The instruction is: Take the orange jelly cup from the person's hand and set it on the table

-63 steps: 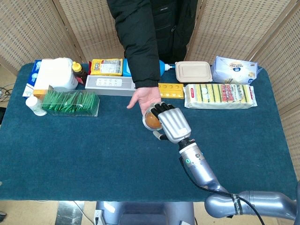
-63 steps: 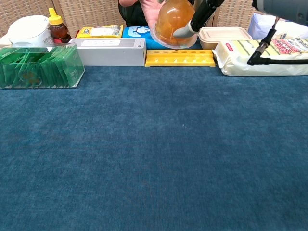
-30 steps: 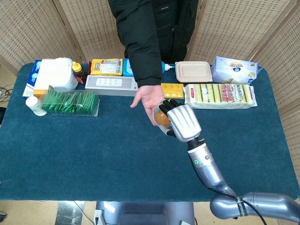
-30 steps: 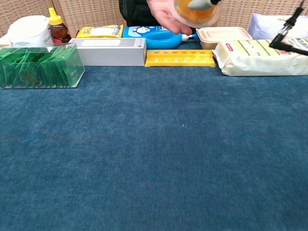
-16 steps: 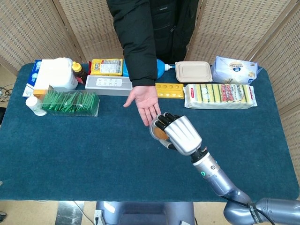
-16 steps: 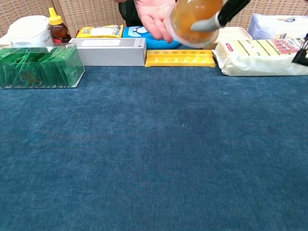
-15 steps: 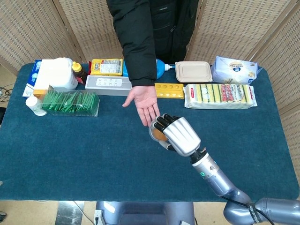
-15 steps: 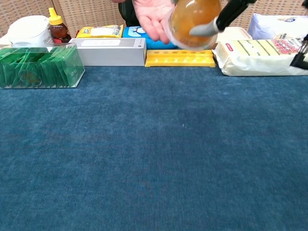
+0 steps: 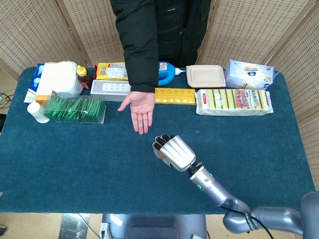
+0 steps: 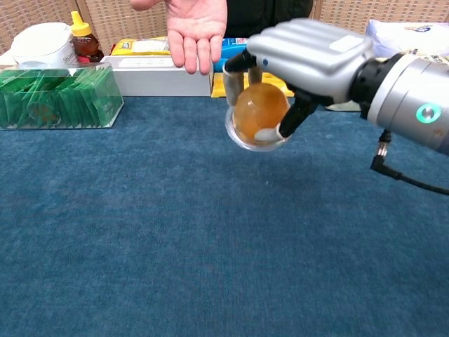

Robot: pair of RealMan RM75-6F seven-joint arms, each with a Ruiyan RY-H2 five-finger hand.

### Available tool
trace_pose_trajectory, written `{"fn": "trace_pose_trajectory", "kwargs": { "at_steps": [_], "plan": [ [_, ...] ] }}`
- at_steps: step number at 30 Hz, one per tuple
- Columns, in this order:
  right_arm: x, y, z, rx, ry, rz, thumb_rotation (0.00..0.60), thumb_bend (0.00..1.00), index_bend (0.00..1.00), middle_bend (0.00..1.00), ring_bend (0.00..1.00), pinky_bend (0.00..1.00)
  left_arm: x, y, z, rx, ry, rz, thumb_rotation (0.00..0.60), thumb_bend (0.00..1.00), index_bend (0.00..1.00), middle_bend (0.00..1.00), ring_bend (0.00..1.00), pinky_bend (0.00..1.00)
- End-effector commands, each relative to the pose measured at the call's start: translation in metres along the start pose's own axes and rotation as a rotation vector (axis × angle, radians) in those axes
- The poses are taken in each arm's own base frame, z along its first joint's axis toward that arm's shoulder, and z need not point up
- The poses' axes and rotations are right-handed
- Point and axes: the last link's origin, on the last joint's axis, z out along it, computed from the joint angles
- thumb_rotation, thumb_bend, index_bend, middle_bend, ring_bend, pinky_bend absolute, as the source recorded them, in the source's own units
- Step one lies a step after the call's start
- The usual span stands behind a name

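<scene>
My right hand [image 10: 309, 53] over the blue surface [image 10: 140, 232], fingers [image 10: 287, 119] wrapped around the orange jelly cup [image 10: 258, 116], cup aloft, person's hand [image 9: 139, 107] open-palmed at eleven o'clock, well apart.

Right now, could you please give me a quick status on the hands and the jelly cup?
Right hand holds the orange jelly cup above the table. Left hand out of view. Person's hand empty, clear of the cup.

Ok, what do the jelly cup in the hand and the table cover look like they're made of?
Jelly cup: likely thin clear glossy plastic; the orange jelly shows through and the rim glints. The right hand holds it. Table cover: looks like matte blue fabric, felt or short pile, with a fuzzy, mottled texture.
</scene>
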Motion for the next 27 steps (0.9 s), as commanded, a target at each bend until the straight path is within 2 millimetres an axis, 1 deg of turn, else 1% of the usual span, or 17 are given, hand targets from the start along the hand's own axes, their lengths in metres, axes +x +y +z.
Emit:
{"fn": "trace_pose_trajectory", "kwargs": {
  "at_steps": [1, 6, 8, 10, 11, 12, 14, 15, 17, 22, 24, 27],
  "plan": [
    [-0.017, 0.003, 0.006, -0.045, -0.040, 0.008, 0.600, 0.52, 0.52, 0.51, 0.51, 0.69, 0.000, 0.000, 0.000, -0.001, -0.001, 0.000, 0.600, 0.07, 0.00, 0.00, 0.00, 0.07],
    [-0.031, 0.013, 0.009, -0.089, -0.071, -0.006, 0.600, 0.52, 0.52, 0.50, 0.49, 0.67, 0.001, -0.001, 0.000, 0.001, -0.001, -0.003, 0.600, 0.07, 0.00, 0.00, 0.00, 0.07],
    [-0.036, 0.017, 0.008, -0.102, -0.081, -0.011, 0.600, 0.52, 0.52, 0.49, 0.48, 0.66, 0.001, -0.001, 0.000, 0.002, -0.001, -0.003, 0.600, 0.07, 0.00, 0.00, 0.00, 0.07],
    [-0.041, 0.021, 0.006, -0.112, -0.104, -0.019, 0.600, 0.51, 0.45, 0.43, 0.42, 0.65, 0.000, -0.001, 0.000, 0.001, -0.003, -0.002, 0.600, 0.08, 0.00, 0.00, 0.00, 0.07],
    [-0.044, 0.022, 0.005, -0.115, -0.122, -0.014, 0.600, 0.50, 0.35, 0.36, 0.36, 0.62, 0.000, -0.001, 0.000, 0.001, -0.004, -0.001, 0.600, 0.07, 0.00, 0.00, 0.00, 0.07],
    [-0.046, 0.023, 0.004, -0.119, -0.142, -0.007, 0.600, 0.48, 0.27, 0.30, 0.32, 0.60, 0.000, 0.000, 0.000, 0.000, -0.005, 0.000, 0.600, 0.07, 0.00, 0.00, 0.00, 0.07],
    [-0.046, 0.025, 0.003, -0.125, -0.170, 0.009, 0.600, 0.46, 0.13, 0.20, 0.24, 0.56, -0.001, 0.000, 0.000, 0.000, -0.006, 0.002, 0.600, 0.07, 0.00, 0.00, 0.00, 0.07],
    [-0.045, 0.027, 0.003, -0.128, -0.175, 0.013, 0.600, 0.45, 0.10, 0.17, 0.23, 0.56, -0.001, 0.000, 0.000, 0.000, -0.007, 0.003, 0.600, 0.07, 0.00, 0.00, 0.00, 0.07],
    [-0.041, 0.031, 0.002, -0.137, -0.167, 0.014, 0.600, 0.45, 0.08, 0.16, 0.22, 0.55, -0.002, 0.001, 0.000, 0.001, -0.008, 0.005, 0.600, 0.07, 0.00, 0.00, 0.00, 0.07],
    [-0.031, 0.040, -0.003, -0.149, -0.146, 0.022, 0.600, 0.45, 0.08, 0.15, 0.21, 0.54, -0.001, 0.001, 0.000, 0.003, -0.007, 0.004, 0.600, 0.07, 0.00, 0.00, 0.00, 0.07],
    [-0.025, 0.045, -0.008, -0.148, -0.134, 0.020, 0.600, 0.45, 0.08, 0.15, 0.21, 0.54, -0.001, 0.001, 0.000, 0.003, -0.006, 0.002, 0.600, 0.07, 0.00, 0.00, 0.00, 0.07],
    [-0.015, 0.057, -0.022, -0.138, -0.112, -0.009, 0.600, 0.45, 0.09, 0.15, 0.21, 0.54, -0.001, 0.000, 0.000, 0.002, -0.005, -0.002, 0.600, 0.07, 0.00, 0.00, 0.00, 0.07]
  ]
}}
